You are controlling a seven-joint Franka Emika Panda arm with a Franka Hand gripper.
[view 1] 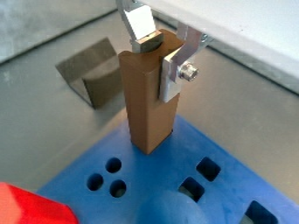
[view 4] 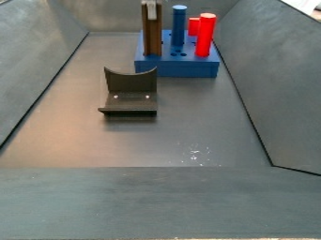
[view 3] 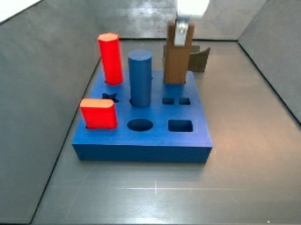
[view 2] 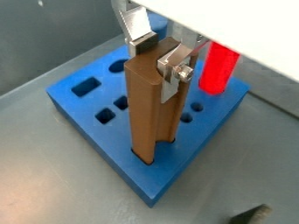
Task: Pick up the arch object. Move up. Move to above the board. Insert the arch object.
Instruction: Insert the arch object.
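A tall red peg [view 3: 109, 58], a blue cylinder [view 3: 140, 78] and a squat red block [view 3: 98, 113] stand in the bright-blue board [view 3: 141, 145], which lies on the grey floor [view 3: 235, 167] of a walled bin, toward one end wall. The dark fixture [view 4: 129, 92] sits on the floor just off the board; in a side view it lies between the board [view 4: 189, 67] and the open middle of the floor.

The tool [view 1: 162, 54] pinches the top of the arch object [view 1: 151, 101], its flat silver fingers [view 1: 177, 68] pressed against opposite faces of the brown column. The same grip shows in both wrist views, with the tool [view 2: 163, 58] clamped on the arch object [view 2: 151, 109] near its upper end. The column stands upright at the board's edge nearest the fixture, its lower end in a hole in the blue surface. In a side view the arch object [view 3: 177, 60] stands at the board's far corner, the fixture partly hidden behind it.

Several holes in the board remain open, among them a round one [view 3: 140, 126] and a square one [view 3: 180, 125] near the front edge.
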